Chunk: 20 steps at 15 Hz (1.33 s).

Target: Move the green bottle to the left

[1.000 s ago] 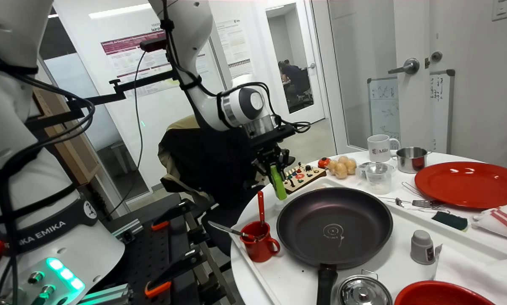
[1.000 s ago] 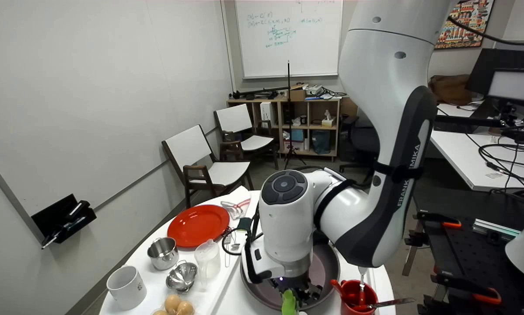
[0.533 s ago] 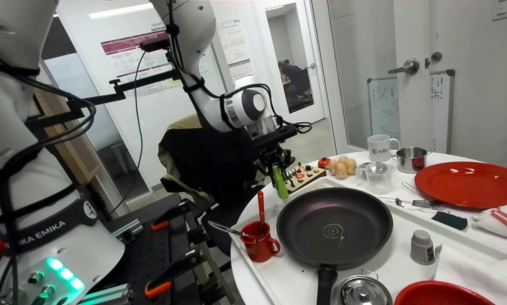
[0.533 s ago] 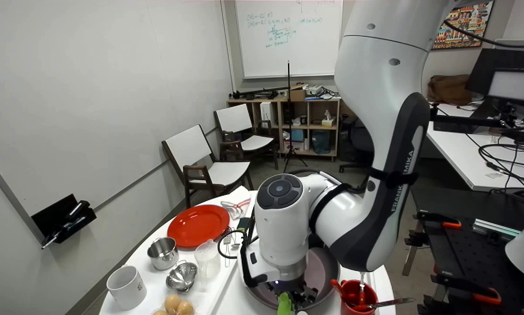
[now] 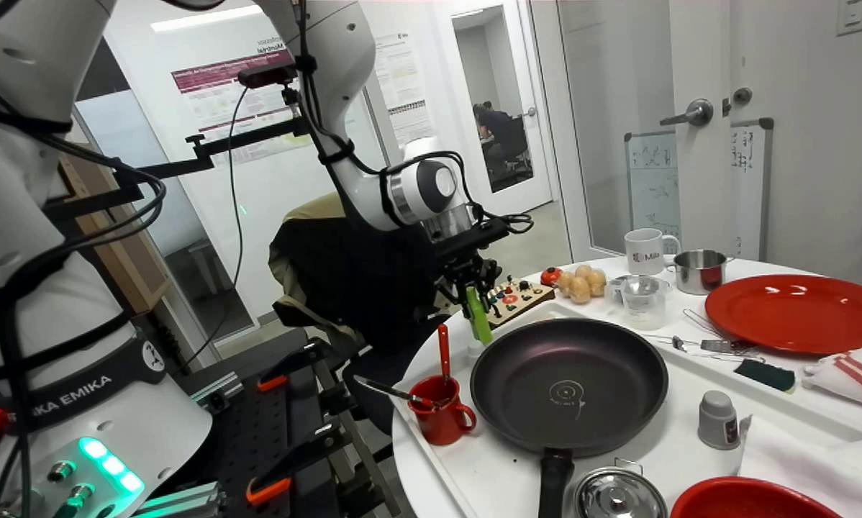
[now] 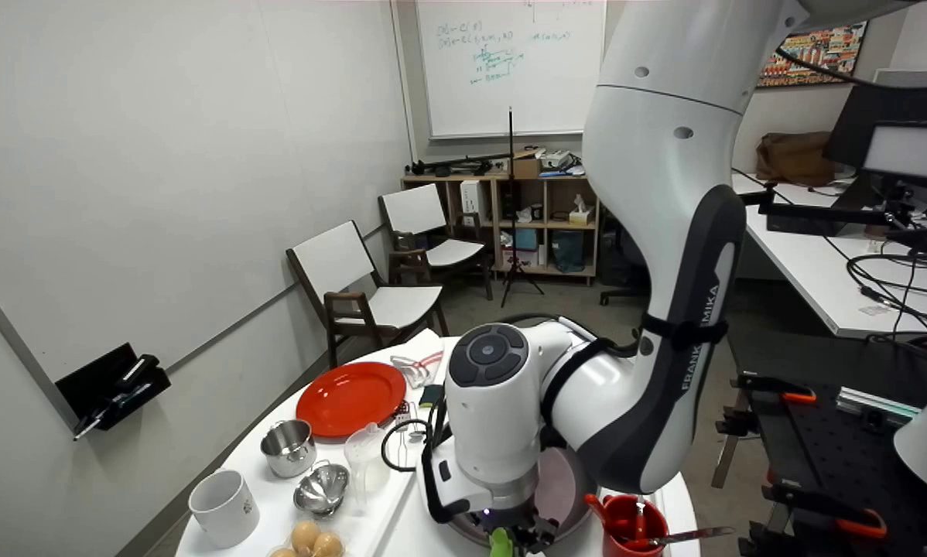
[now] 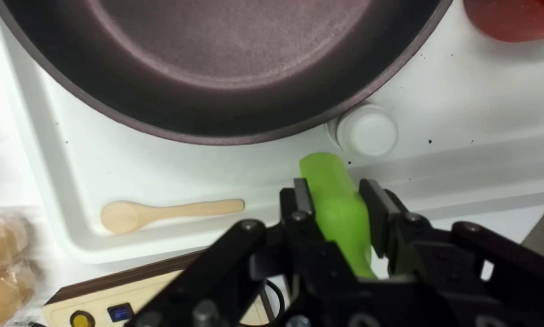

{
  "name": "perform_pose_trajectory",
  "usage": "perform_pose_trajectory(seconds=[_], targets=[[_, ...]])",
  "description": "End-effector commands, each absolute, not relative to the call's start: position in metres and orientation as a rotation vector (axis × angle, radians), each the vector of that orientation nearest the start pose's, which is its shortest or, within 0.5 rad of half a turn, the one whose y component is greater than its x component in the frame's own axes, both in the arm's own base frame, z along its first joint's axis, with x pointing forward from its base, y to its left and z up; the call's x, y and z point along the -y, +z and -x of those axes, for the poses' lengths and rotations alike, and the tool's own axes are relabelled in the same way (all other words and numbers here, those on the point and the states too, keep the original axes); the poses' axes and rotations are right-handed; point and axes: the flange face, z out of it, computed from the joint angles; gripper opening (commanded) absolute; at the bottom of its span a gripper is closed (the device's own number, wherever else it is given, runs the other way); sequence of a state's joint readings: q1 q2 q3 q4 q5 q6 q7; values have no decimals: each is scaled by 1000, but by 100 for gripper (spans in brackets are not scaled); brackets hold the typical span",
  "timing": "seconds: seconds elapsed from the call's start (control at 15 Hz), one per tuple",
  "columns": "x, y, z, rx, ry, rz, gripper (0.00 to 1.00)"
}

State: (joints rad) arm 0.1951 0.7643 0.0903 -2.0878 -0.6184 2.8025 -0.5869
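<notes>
The green bottle [image 5: 478, 316] is light green with a rounded, narrower part. It sits between the black fingers of my gripper [image 7: 333, 180], which is shut on it. In the wrist view the bottle [image 7: 338, 200] slants, with its flat end pointing past the fingertips over the white tray's edge area. In an exterior view it hangs tilted beside the pan's rim, and whether it touches the tray cannot be told. In an exterior view only its upper part [image 6: 501, 544] shows at the bottom edge. Part of the bottle is hidden by the fingers.
The black frying pan [image 5: 568, 381] lies close by. A small white-capped container [image 7: 369, 131] stands at its rim. A red mug [image 5: 442, 414] with utensils stands beside it. A wooden spoon [image 7: 126, 217] lies in the tray [image 7: 49, 190]. A switch board [image 5: 521, 302] lies behind.
The gripper has moved slightly lower with the bottle in it. It has shifted a little left in an exterior view and a little right in an exterior view. Other objects have not moved.
</notes>
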Motion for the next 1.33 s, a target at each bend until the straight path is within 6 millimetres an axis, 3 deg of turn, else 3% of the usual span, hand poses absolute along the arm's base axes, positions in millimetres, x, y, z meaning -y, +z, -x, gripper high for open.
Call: perform_pose_trajectory(seconds=[0.0, 0.33, 1.27], targets=[[-187, 34, -518, 2194, 94, 2412, 8], [-185, 23, -519, 2197, 109, 2402, 8], [-173, 20, -521, 2181, 110, 2419, 8]])
